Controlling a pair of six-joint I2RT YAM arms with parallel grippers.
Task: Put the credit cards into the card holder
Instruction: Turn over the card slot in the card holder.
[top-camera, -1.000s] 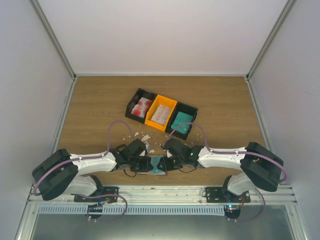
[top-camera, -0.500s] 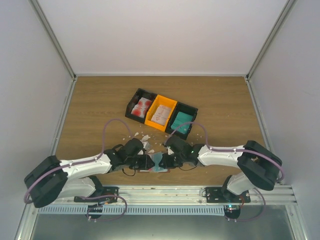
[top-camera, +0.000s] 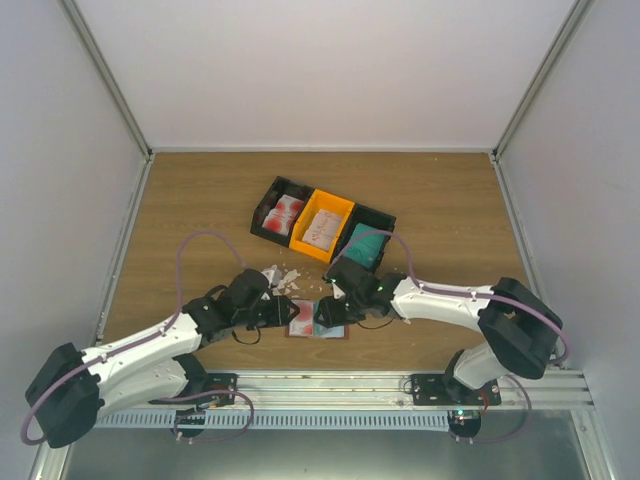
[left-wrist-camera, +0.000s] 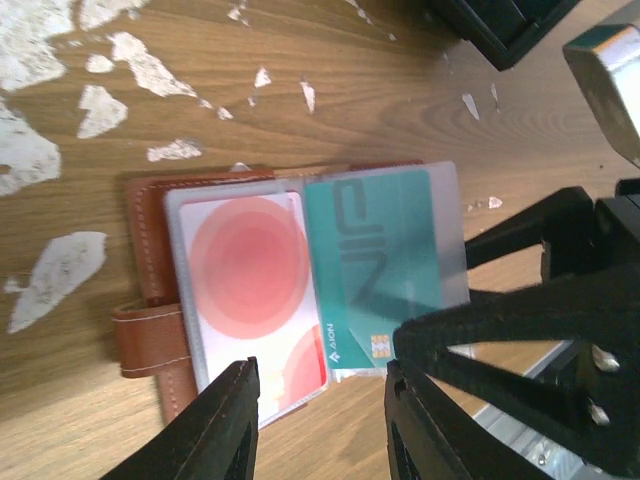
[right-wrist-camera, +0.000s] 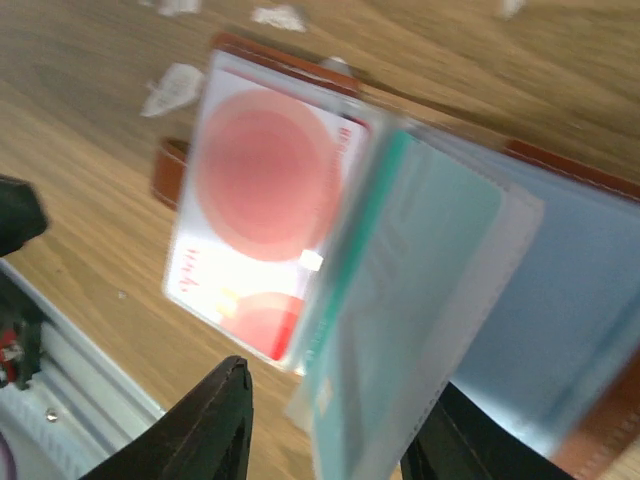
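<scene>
A second ago both tools met over the teal card near the front edge. Now the left arm has raised its tool, and the card holder (top-camera: 316, 319) lies spread open on the surface (top-camera: 200, 220), at 6 o'clock of the trays (top-camera: 322, 227).

The left tool (top-camera: 284, 313) sits at the holder's 9 o'clock edge, released, gripping nothing. The right tool (top-camera: 322, 316) hangs over its 3 o'clock half, also parted.

The left wrist view shows the red-blotched card (left-wrist-camera: 250, 290) and the teal card (left-wrist-camera: 375, 265) side by side in clear sleeves, with white scraps (left-wrist-camera: 60, 275) at 10 o'clock. The right wrist view alone shows the teal page tilted up between the tool's fingers (right-wrist-camera: 220, 420); I cannot tell whether they touch it.
</scene>
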